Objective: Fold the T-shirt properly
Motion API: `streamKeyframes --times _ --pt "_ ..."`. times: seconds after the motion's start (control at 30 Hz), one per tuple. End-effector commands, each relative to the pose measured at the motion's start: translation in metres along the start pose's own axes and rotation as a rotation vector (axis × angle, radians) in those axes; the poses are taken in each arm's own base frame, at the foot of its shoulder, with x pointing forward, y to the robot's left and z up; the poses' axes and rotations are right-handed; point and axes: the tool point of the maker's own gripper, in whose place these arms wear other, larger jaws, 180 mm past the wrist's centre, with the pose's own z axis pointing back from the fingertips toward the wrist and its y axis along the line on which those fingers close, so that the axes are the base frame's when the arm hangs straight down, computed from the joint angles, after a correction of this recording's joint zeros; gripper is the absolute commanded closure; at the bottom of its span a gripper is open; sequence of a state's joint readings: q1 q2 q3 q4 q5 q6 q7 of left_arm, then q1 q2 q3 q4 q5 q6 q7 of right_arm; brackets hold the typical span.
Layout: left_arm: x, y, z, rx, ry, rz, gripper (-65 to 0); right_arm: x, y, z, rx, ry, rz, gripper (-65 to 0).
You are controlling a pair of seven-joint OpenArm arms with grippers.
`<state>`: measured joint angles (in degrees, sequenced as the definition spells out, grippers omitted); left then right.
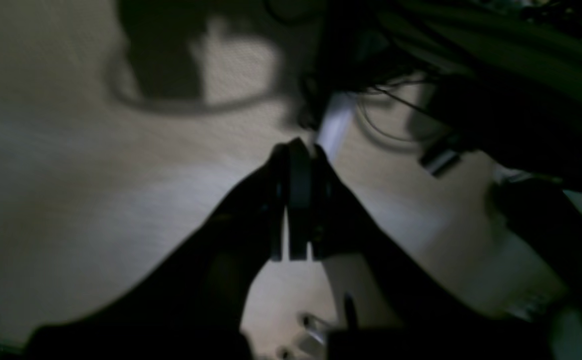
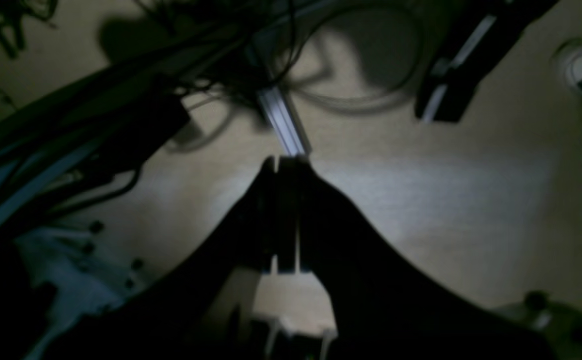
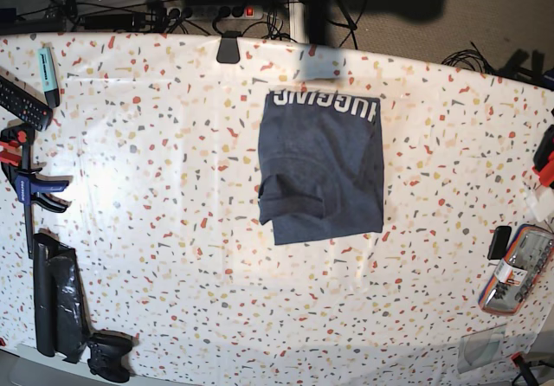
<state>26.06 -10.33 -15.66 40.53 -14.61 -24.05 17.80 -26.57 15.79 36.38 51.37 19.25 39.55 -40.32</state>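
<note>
The navy T-shirt [image 3: 322, 165] lies on the speckled table [image 3: 173, 187] in the base view, folded into a compact rectangle. Its white lettering [image 3: 322, 100] runs upside down along the far edge, and a sleeve fold shows at its left side. Neither arm shows over the table in the base view. My left gripper [image 1: 298, 150] is shut with nothing between the fingers. My right gripper [image 2: 286, 162] is shut and empty too. Both wrist views are dark and show a beige surface with cables, not the shirt.
A remote [image 3: 17, 100], a teal marker [image 3: 48, 66], a clamp [image 3: 26, 178] and a black roll [image 3: 56, 295] lie along the left edge. A black clip [image 3: 228, 50] sits at the far edge. A packet [image 3: 519, 269] lies at the right edge.
</note>
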Motion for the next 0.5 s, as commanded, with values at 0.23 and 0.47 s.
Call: streamKeyframes --times 0.23,0.47 --pt "0.005 -0.047 -0.034 -0.075 0.045 0.086 0.0 0.010 -0.008 -0.029 -0.020 0.099 0.092 0.0" --pt "0.010 -0.096 -0.048 -0.143 0.050 0.043 0.0 0.013 0.027 -0.044 0.051 0.134 0.192 0.0"
